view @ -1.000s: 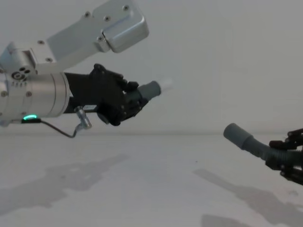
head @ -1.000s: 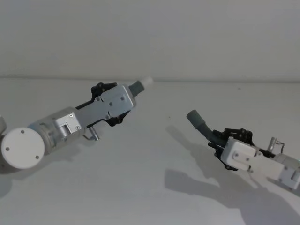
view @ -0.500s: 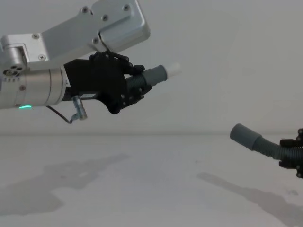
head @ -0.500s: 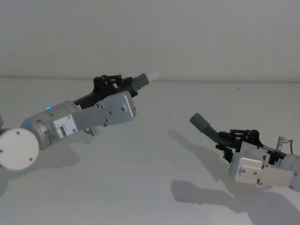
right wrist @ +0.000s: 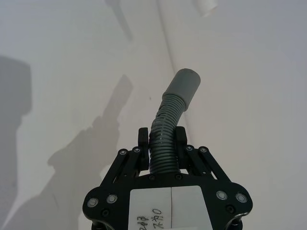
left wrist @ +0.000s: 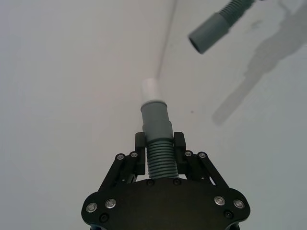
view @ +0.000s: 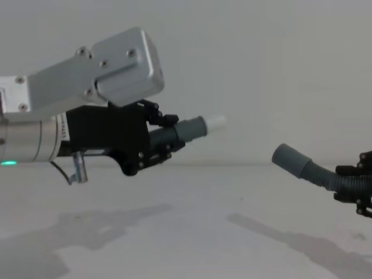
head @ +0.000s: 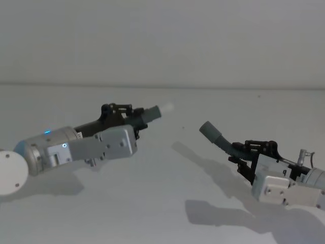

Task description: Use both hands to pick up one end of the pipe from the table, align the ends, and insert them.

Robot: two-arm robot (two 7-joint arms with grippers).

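**Where my four cameras sit**

My head camera looks forward and down on the worktop [head: 127, 203]; my chest camera sits lower, looking across it. Both share my left hand [head: 136, 116] and right hand [head: 242, 153]. Each wrist camera looks close along its own hand — the left also catching the socket cuff [left wrist: 208, 32], the right the white tip [right wrist: 207, 6].

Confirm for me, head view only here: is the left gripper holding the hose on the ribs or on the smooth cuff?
Observer: On the ribs. Left wrist view shows the left gripper pinching the white-tipped hose piece behind its smooth cuff.
Operator: Ends level?
Observer: No. In the chest view the white tip sits higher than the socket cuff.
Operator: Right grip?
Observer: Right gripper clamps the ribs of the socket hose piece, which bends beyond it.
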